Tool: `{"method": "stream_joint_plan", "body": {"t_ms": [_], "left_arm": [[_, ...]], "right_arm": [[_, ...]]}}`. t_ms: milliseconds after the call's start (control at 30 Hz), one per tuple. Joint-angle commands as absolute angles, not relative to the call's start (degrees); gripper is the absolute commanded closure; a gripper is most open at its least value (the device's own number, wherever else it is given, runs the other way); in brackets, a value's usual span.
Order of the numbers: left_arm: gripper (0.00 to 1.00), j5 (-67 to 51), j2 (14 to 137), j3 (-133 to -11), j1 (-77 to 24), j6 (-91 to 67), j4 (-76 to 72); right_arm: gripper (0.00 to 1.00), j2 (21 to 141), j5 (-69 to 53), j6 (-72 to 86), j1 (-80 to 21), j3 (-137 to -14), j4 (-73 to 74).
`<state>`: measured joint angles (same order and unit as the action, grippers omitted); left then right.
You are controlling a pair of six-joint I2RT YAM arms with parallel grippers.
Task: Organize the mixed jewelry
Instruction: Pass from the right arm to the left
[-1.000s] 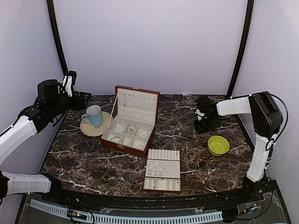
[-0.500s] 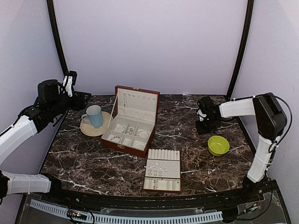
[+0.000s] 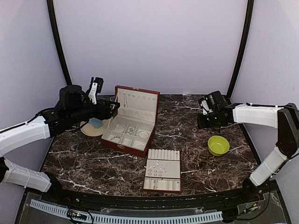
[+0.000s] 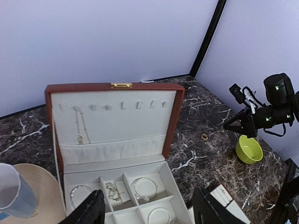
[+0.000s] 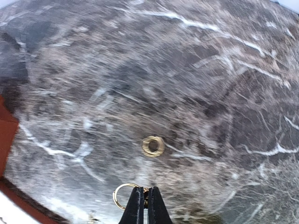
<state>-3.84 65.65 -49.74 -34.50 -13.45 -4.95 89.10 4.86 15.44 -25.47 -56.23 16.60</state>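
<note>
Right gripper [image 5: 145, 190]: jaws clenched on small hoop [image 5: 115, 192], which projects left of the tips; gold ring [image 5: 153, 146] flat on marble table [image 5: 210, 70] just beyond. Left gripper [image 4: 148, 205]: jaws released, open jewelry box [image 4: 174, 116] directly ahead, bracelets [image 4: 145, 186] in its compartments

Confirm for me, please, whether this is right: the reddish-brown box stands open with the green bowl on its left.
Not quite. The reddish-brown box does stand open, but the green bowl lies on its right, as the top external view shows.
</note>
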Motion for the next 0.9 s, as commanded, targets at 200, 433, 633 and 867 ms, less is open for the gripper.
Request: {"method": "stream_joint_plan", "body": {"t_ms": [200,433,633,867], "left_arm": [[0.34,-4.3,77.5,-52.1,-46.2,-29.4,-21.6],[0.34,-9.9,84.7,-56.7,-50.5,-32.0,-24.2],[0.33,-13.0,88.8,-58.4,-51.4,-34.0,-27.3],[0.41,-14.2,90.8,-59.0,-51.3,-35.5,-28.4]], "right_arm": [[1.00,81.6,3.8,18.9,-39.8,-55.9,3.4],[1.00,79.3,3.4,18.4,-45.9,-57.2,-1.7],[1.00,79.7,4.5,16.6,-49.6,-58.7,-3.1],[1.00,80.5,6.1,14.9,-52.0,-59.8,-3.2]]}}
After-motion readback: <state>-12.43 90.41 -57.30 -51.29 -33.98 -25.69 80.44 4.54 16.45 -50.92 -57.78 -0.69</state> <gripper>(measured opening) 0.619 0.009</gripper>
